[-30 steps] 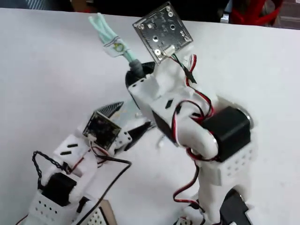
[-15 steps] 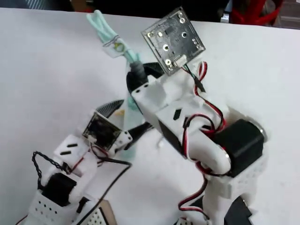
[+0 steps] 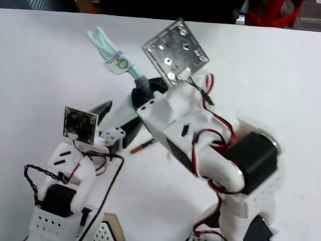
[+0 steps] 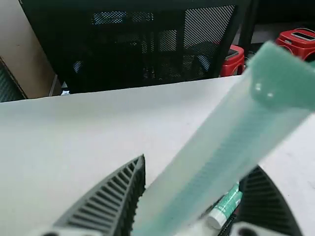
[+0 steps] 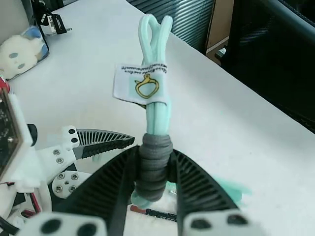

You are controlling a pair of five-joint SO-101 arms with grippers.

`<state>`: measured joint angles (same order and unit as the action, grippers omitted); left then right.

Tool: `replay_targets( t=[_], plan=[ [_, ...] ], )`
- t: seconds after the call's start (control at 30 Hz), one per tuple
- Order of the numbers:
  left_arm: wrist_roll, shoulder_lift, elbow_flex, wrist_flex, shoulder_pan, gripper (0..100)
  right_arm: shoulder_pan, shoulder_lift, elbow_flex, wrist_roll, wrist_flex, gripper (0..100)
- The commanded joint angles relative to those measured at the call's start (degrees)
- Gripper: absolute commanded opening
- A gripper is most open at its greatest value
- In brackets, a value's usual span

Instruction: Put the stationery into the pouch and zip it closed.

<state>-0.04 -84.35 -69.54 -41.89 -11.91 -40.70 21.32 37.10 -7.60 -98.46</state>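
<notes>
High view: at centre, the right gripper (image 3: 142,88) is clamped on the pouch's mint strap (image 3: 108,47). Lower left, the left gripper (image 3: 116,120) is open around the pouch (image 3: 120,114) above a pen (image 3: 143,146) on the counter (image 3: 50,65).
Left wrist view: the pouch runs diagonally between jaws that stand open.
Right wrist view: the jaws pinch the strap's gray wrap at lower centre.

White table (image 3: 281,65), evenly lit. Behind its far edge stands a black mesh chair (image 4: 147,44), with red objects (image 4: 300,39) beside it on the floor and a brown board (image 4: 19,54) to the other side. Elsewhere, a dark ribbed shutter (image 5: 182,19) with cardboard (image 5: 221,24) leaning near it. A plush toy (image 5: 22,51) sits at a table edge.
</notes>
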Motion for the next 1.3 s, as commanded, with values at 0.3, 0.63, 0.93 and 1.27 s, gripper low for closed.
replay_targets(
  t=[0.3,0.63,0.93,1.27],
  plan=[
    [-4.57,-0.48,1.05,1.05,-2.95,30,-0.57,-3.30,0.26,0.70,-0.04,1.7],
    [-5.01,-14.20,-0.62,-0.26,-3.30,19,-0.57,-3.47,0.18,0.70,4.44,1.7],
    [-5.01,-20.18,0.09,-10.55,-3.30,19,-0.57,-8.92,0.62,0.62,6.11,1.8],
    [-5.01,-20.35,2.73,-17.93,-3.21,18,-0.66,-10.15,0.62,0.70,5.58,1.8]
  ],
)
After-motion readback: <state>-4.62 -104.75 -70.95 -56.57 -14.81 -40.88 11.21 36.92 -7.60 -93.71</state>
